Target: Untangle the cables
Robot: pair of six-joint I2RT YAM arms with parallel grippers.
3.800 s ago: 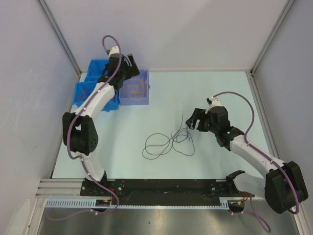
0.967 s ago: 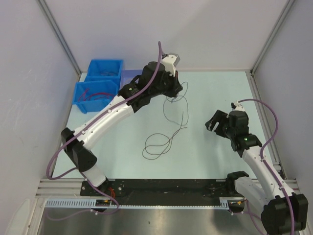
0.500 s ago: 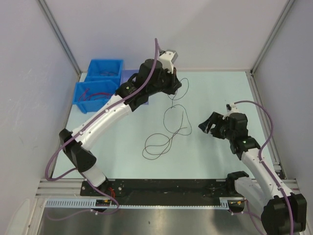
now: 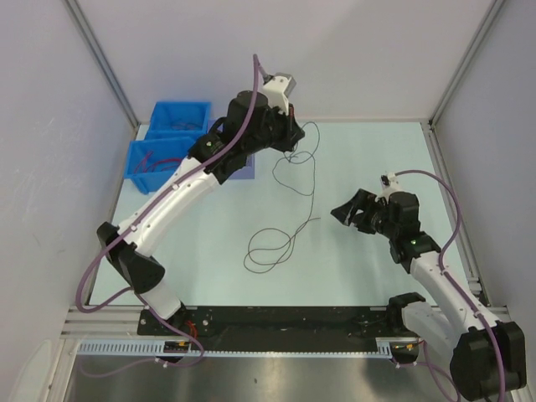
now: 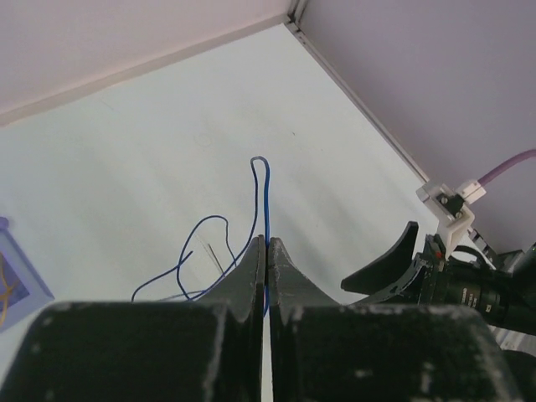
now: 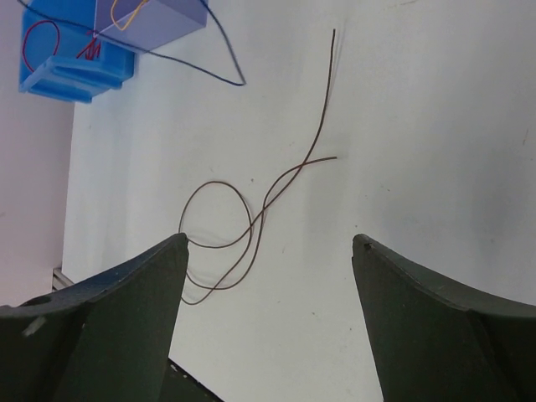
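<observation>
Left fingers (image 5: 249, 276) are clamping shut on a thin curly blue wire (image 5: 266, 193) trailing beyond their tips; right fingers (image 6: 126, 301) are hovering spread wide, empty, a looped dark brown wire (image 6: 265, 203) lying ahead on the pale desk (image 6: 435, 126).

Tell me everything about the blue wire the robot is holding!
The blue wire is hair-thin and bendy. The left pincer is shut on it, and a narrow loop pokes out beyond it. The rest dangles in loose curls over the pale table, near the dark wire lying there. Whether it touches the table, I cannot tell.
</observation>
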